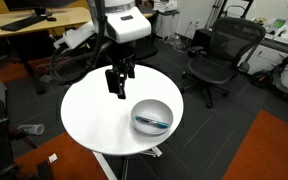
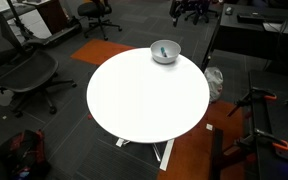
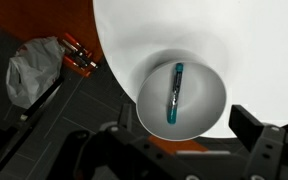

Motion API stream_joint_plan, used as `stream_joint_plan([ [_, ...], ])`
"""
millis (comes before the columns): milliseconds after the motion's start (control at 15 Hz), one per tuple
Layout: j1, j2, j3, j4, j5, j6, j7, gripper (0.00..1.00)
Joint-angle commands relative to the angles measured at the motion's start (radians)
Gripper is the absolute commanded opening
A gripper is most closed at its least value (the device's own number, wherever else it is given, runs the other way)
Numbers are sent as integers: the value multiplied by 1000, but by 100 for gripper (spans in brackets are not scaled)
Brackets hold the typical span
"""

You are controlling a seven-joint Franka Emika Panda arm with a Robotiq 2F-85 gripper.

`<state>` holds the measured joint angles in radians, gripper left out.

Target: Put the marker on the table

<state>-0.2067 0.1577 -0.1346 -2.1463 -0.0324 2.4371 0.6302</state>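
Item: marker [image 3: 174, 95] – thin, dark, teal-tinted stick, lying flat inside the grey bowl [image 3: 209, 85], along the bowl's floor and shorter than the bowl is wide; in the wrist view it runs near to far, slightly left of the bowl's centre. In an exterior view the marker [image 1: 152, 122] shows as a short dark-teal streak in the bowl [image 1: 152, 108]. In an exterior view from across the room the bowl [image 2: 164, 51] is small and the marker shows in it as a small dark streak. Support: round white table [image 1: 99, 115], pedestal base; the bowl stands on its top close to the rim, the rest of the top plain white. The marker touches the bowl only, not the table top. Tool: gripper [image 1: 117, 88], black, hanging above the table just left of the bowl and clear of both. Its fingers [image 3: 256, 132] appear at the lower edge of the wrist view, spread well apart – nothing held between them. Surroundings: crumpled pale plastic bag [image 3: 32, 72] on the dark floor beside the table, with a small orange-and-black object near it, kind unclear; black office chair [image 1: 219, 50] to the far right; wooden desk [image 1: 44, 22] at far left; orange rug [image 1: 274, 145] at near right.
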Motion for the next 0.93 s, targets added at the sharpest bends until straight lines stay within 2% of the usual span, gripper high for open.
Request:
stream_joint_plan([
  [0, 32, 87, -33, 97, 33, -11, 24, 100],
  [600, 47, 239, -46, 213, 111, -23, -6, 100],
  [667, 56, 214, -55, 177, 94, -4, -8, 100],
  [867, 58, 228, -59, 181, 96, -4, -8, 100],
])
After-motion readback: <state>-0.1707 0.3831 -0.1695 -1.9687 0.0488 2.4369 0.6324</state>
